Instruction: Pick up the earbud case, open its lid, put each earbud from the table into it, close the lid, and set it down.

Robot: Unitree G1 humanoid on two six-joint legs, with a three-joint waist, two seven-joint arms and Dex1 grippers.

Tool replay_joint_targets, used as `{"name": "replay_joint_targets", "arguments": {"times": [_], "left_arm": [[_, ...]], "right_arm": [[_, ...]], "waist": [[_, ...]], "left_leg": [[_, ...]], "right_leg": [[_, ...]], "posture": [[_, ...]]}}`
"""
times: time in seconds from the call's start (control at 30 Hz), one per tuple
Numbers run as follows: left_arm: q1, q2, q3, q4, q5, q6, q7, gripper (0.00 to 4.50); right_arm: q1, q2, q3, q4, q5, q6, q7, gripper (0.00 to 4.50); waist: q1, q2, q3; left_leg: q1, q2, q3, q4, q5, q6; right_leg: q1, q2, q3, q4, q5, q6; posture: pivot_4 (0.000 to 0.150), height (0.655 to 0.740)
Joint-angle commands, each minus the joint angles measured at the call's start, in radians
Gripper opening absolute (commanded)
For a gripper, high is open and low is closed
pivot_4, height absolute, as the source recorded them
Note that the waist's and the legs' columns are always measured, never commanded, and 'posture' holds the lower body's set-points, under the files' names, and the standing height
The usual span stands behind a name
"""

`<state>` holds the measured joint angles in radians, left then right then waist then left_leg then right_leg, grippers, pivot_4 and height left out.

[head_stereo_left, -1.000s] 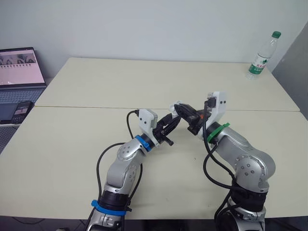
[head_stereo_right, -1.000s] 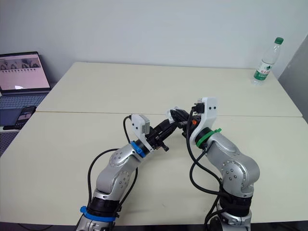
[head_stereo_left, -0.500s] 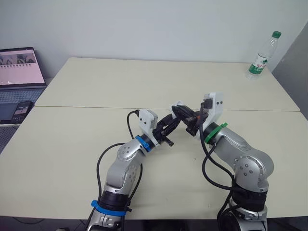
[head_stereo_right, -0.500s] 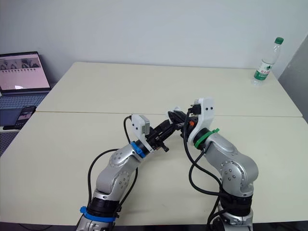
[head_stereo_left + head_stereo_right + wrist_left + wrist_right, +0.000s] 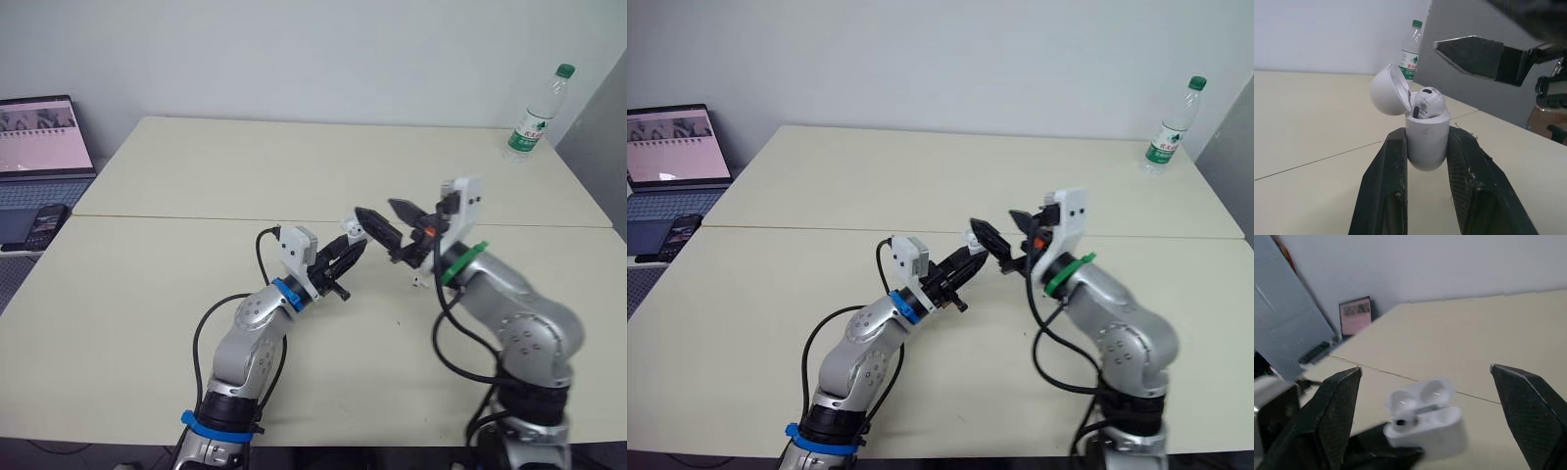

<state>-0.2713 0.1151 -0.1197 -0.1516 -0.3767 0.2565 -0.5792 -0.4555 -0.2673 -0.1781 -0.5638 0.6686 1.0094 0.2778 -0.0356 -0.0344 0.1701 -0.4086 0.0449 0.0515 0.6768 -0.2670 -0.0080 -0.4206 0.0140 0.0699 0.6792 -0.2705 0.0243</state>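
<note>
The right jaws have pulled away from the earbud case point(image 5: 1426, 139) toward the right of the frame. Half a second ago they were crowded in at its mouth; now they stand spread wide and empty, a little to the right of it. The left jaws are pressed on the lower body of the case from both sides, holding it off the bench point(image 5: 196, 264) at the middle of the frame. Its lid point(image 5: 1388, 90) is tipped back on the hinge.

In the left wrist view one earbud point(image 5: 1427, 103) sits in the open case, its rounded head above the rim. That reads as the first earbud just delivered and let go. Whether it is fully seated in its well I cannot tell.

A small white object point(image 5: 417, 281) lies on the bench just below the right jaws, right of centre. It is likely the second earbud, though it is too small to be sure. If so, the right arm has backed off to go down for it, and the lid stays open meanwhile.

The bench is pale cream and bare, made of two tops meeting at a seam across the middle of the frame. A plastic water bottle point(image 5: 534, 113) stands at its far corner, upper right. At the upper left edge are an open laptop point(image 5: 39, 137) and a phone point(image 5: 39, 223) just below it, on a separate surface beside the bench. A plain white wall closes the room behind
</note>
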Motion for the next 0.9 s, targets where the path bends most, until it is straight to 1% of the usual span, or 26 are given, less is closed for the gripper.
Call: {"name": "replay_joint_targets", "arguments": {"times": [0.03,0.13,0.23,0.37,0.43,0.57,0.63,0.77,0.87,0.9], "left_arm": [[0.015,0.034,0.008,-0.051,-0.02,-0.006,-0.04,0.75],[0.033,0.082,0.013,-0.059,-0.032,-0.004,-0.086,0.75],[0.053,0.127,0.02,-0.075,-0.058,0.008,-0.132,0.75],[0.079,0.176,0.025,-0.095,-0.077,0.016,-0.174,0.75],[0.092,0.199,0.022,-0.104,-0.074,0.016,-0.191,0.75],[0.107,0.217,0.005,-0.122,-0.067,0.009,-0.21,0.75],[0.109,0.217,0.005,-0.131,-0.07,0.012,-0.205,0.75],[0.122,0.216,0.008,-0.145,-0.068,0.014,-0.192,0.75],[0.128,0.215,0.01,-0.15,-0.065,0.014,-0.184,0.75],[0.128,0.215,0.01,-0.151,-0.065,0.014,-0.184,0.75]], "right_arm": [[-0.006,-0.181,0.017,0.03,-0.02,0.034,0.094,4.47],[0.006,-0.362,0.079,0.09,-0.032,0.081,0.195,4.47],[-0.007,-0.527,0.196,0.148,-0.061,0.143,0.285,4.47],[-0.072,-0.646,0.37,0.221,-0.14,0.133,0.382,4.47],[-0.114,-0.655,0.453,0.277,-0.203,0.083,0.421,4.47],[-0.195,-0.591,0.538,0.44,-0.295,0.024,0.444,4.47],[-0.219,-0.563,0.553,0.495,-0.329,-0.003,0.454,4.47],[-0.241,-0.517,0.544,0.545,-0.35,-0.001,0.475,4.47],[-0.242,-0.511,0.549,0.56,-0.375,-0.013,0.49,3.89],[-0.239,-0.515,0.551,0.553,-0.379,-0.016,0.502,3.52]], "waist": [[0.001,0.0,0.0],[0.003,0.0,0.0],[0.002,0.0,0.0],[0.001,0.0,0.001],[-0.001,0.0,0.001],[0.001,0.0,0.001],[0.003,0.0,0.001],[0.004,0.0,0.001],[0.004,0.0,0.001],[0.004,0.0,0.001]], "left_leg": [[0.0,0.0,0.0,0.0,0.0,0.0],[0.0,0.0,0.0,0.0,0.0,0.0],[0.0,0.001,0.0,0.0,0.0,0.0],[0.0,0.001,0.0,0.0,0.0,0.0],[0.0,0.002,0.001,0.0,0.0,0.0],[0.001,0.002,0.002,0.0,0.0,0.0],[0.001,0.002,0.002,0.0,0.0,0.0],[0.0,0.001,0.002,0.0,0.0,0.0],[0.0,0.001,0.001,0.0,0.0,0.0],[0.0,0.001,0.001,0.0,0.0,0.0]], "right_leg": [[0.0,0.0,0.0,0.0,0.0,0.0],[0.0,0.0,0.0,0.0,0.0,0.0],[0.0,0.0,0.0,0.0,0.0,0.0],[-0.001,0.0,0.001,0.0,0.0,0.0],[-0.001,0.0,0.001,0.0,-0.001,0.001],[-0.001,0.0,0.001,0.0,-0.001,0.001],[-0.001,0.0,0.001,0.0,0.0,0.0],[-0.001,0.0,0.001,-0.001,0.0,0.0],[-0.001,-0.001,0.001,-0.001,0.0,0.0],[-0.001,-0.002,0.001,-0.001,0.0,0.0]], "posture": [[0.15,0.7362],[0.15,0.7362],[0.15,0.7362],[0.15,0.7362],[0.15,0.7362],[0.15,0.7362],[0.15,0.7362],[0.15,0.7362],[0.15,0.7362],[0.15,0.7362]]}}
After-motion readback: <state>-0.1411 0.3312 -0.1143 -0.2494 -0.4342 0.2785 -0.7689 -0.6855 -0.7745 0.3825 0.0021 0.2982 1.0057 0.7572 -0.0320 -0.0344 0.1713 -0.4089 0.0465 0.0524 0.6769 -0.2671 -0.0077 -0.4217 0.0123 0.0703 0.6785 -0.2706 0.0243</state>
